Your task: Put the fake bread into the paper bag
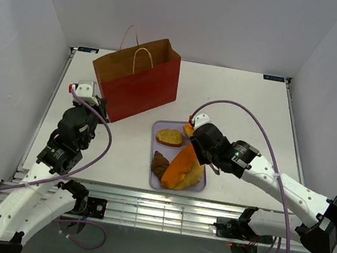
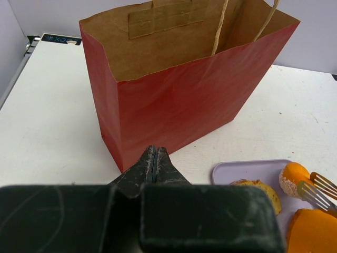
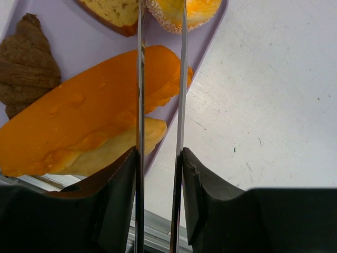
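Observation:
The red paper bag (image 1: 137,86) stands upright and open at the back left, its kraft inside showing in the left wrist view (image 2: 179,100). My left gripper (image 2: 154,158) is shut and empty, just in front of the bag's near corner (image 1: 100,113). My right gripper (image 3: 159,155) is shut on metal tongs (image 3: 140,79) over the tray's right side (image 1: 199,145). The tong arms are slightly apart, and their tips reach a sugared orange round bun (image 3: 181,10) at the tray's far corner. On the tray lie a long orange loaf (image 1: 182,167), a toast slice (image 1: 169,137) and a dark brown croissant (image 1: 160,162).
The lavender tray (image 1: 155,128) sits at the table's middle front, to the right of the bag. White walls enclose the table on three sides. A metal rail runs along the near edge (image 1: 162,206). Purple cables loop from both arms.

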You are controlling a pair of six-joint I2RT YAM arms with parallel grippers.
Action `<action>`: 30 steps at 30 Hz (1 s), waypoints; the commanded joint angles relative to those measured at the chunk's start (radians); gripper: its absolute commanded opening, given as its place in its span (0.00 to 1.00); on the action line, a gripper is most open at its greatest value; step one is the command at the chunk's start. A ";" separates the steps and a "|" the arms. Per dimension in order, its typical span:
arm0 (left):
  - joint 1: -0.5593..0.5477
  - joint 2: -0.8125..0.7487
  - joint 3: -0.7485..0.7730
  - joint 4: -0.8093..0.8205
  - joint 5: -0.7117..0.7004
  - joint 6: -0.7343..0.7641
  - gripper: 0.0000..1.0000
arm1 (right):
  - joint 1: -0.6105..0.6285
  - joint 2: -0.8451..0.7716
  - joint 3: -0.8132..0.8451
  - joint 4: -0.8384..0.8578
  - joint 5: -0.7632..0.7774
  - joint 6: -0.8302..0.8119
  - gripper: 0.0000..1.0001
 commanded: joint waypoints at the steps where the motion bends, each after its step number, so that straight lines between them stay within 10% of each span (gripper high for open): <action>1: -0.006 -0.010 0.003 -0.006 0.009 -0.005 0.00 | 0.007 -0.043 0.072 0.011 -0.002 -0.005 0.17; 30: -0.006 -0.025 0.003 -0.004 0.006 -0.005 0.00 | 0.004 0.038 0.400 0.012 -0.006 -0.042 0.08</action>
